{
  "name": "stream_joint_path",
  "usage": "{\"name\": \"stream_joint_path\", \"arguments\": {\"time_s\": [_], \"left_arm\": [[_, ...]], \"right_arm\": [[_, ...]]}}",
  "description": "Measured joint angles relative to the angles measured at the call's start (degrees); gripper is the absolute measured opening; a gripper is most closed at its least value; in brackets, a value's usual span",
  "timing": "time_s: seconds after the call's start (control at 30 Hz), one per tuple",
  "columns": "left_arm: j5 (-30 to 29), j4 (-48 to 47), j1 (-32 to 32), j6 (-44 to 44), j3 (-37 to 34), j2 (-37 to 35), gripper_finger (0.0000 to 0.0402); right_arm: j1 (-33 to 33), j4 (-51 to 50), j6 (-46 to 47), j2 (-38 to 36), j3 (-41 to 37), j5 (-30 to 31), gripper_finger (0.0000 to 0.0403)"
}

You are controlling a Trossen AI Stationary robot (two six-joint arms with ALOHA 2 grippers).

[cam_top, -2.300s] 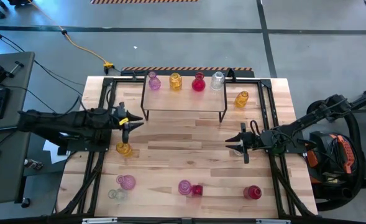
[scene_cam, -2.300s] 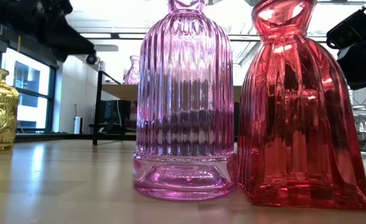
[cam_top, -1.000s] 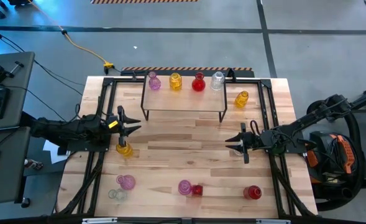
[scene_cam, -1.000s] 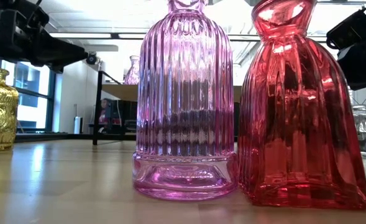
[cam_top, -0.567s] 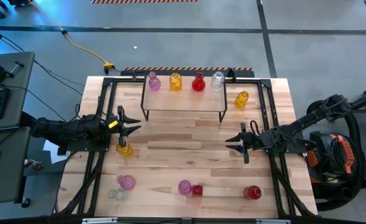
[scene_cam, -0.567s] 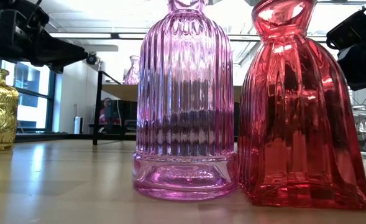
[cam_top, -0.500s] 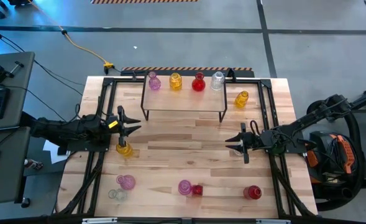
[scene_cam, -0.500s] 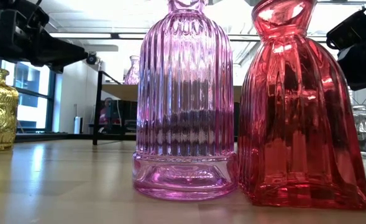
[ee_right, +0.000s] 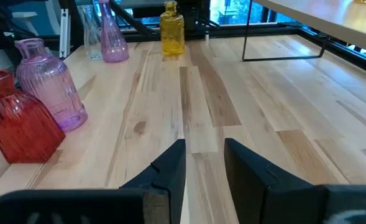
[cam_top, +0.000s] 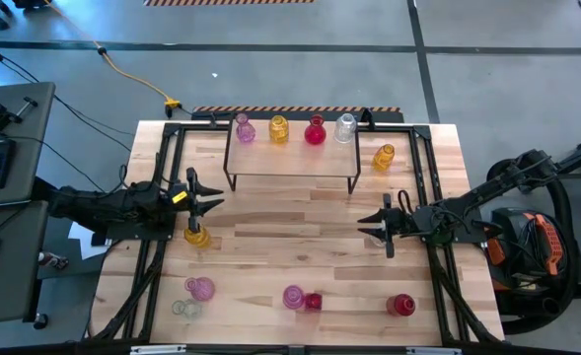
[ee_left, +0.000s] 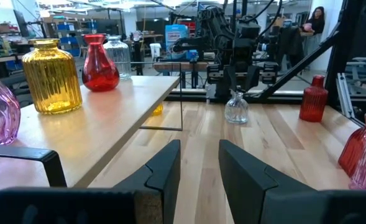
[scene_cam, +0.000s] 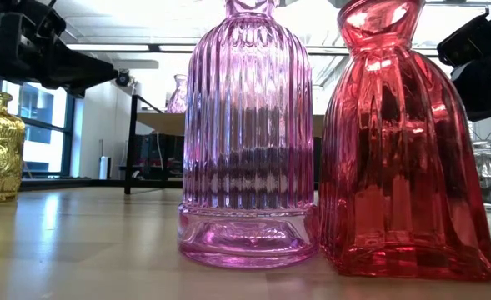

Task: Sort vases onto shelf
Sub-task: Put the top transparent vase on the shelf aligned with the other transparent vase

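The shelf (cam_top: 290,163) stands at the table's far middle. A pink vase (cam_top: 244,130), a yellow (cam_top: 278,129), a red (cam_top: 315,131) and a clear vase (cam_top: 345,128) stand on their bases along its far edge. On the tabletop stand a yellow vase (cam_top: 197,236), a pink-and-red pair (cam_top: 302,298) and a red one (cam_top: 400,305). My left gripper (cam_top: 215,197) hovers open just beyond the yellow vase, level, nothing between its fingers (ee_left: 164,171). My right gripper (cam_top: 373,225) hovers open right of centre, also empty.
Another yellow vase (cam_top: 384,157) stands right of the shelf. A pink (cam_top: 200,288) and a clear vase (cam_top: 182,308) stand at the near left corner. A small clear vase (ee_left: 236,107) stands by the right arm. Black frame rails (cam_top: 162,247) run along both sides. Bare wood lies between the grippers.
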Motion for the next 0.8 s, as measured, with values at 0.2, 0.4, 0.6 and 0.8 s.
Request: {"name": "stream_joint_path", "arguments": {"time_s": [0.2, 0.4, 0.6, 0.8], "left_arm": [[0.0, 0.0, 0.0, 0.0, 0.0, 0.0, 0.01], [0.0, 0.0, 0.0, 0.0, 0.0, 0.0, 0.01], [0.0, 0.0, 0.0, 0.0, 0.0, 0.0, 0.01], [0.0, 0.0, 0.0, 0.0, 0.0, 0.0, 0.01]], "right_arm": [[0.0, 0.0, 0.1, 0.0, 0.0, -0.1, 0.0094], [0.0, 0.1, 5.6, 0.0, 0.0, -0.6, 0.0094], [0.0, 1.9, 13.5, 0.0, 0.0, 1.7, 0.0094], [0.0, 2.2, 15.9, 0.0, 0.1, 8.8, 0.0094]]}}
